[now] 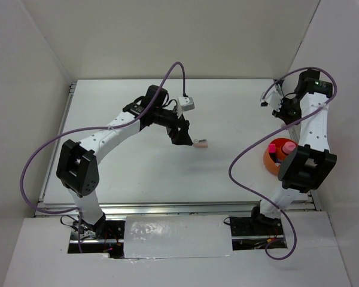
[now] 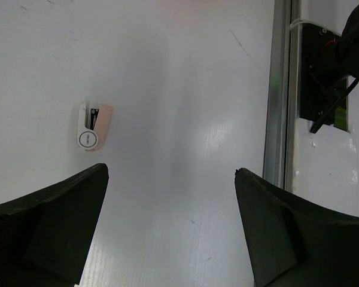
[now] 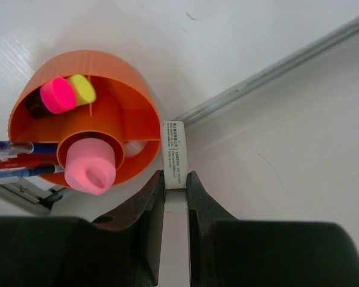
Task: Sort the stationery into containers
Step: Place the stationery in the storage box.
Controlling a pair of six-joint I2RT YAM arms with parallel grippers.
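Note:
A round orange cup (image 3: pixel 107 66) holds a pink tube (image 3: pixel 91 168), two highlighters with a pink cap (image 3: pixel 57 95) and a yellow cap (image 3: pixel 82 89), and thin blue and red pens (image 3: pixel 15 146). My right gripper (image 3: pixel 175 177) is shut on a white eraser with a printed label (image 3: pixel 175 149), held upright just beside the cup's rim. From the top, this gripper (image 1: pixel 282 112) is above and behind the cup (image 1: pixel 269 158). My left gripper (image 2: pixel 170 173) is open and empty. A small white-and-pink stapler (image 2: pixel 93 127) lies on the table ahead of its left finger, also seen from above (image 1: pixel 201 143).
A metal rail (image 2: pixel 279 89) runs along the table's edge, also in the right wrist view (image 3: pixel 275 72). White walls close the table in at the back and sides. Purple cables (image 1: pixel 167 78) loop over both arms.

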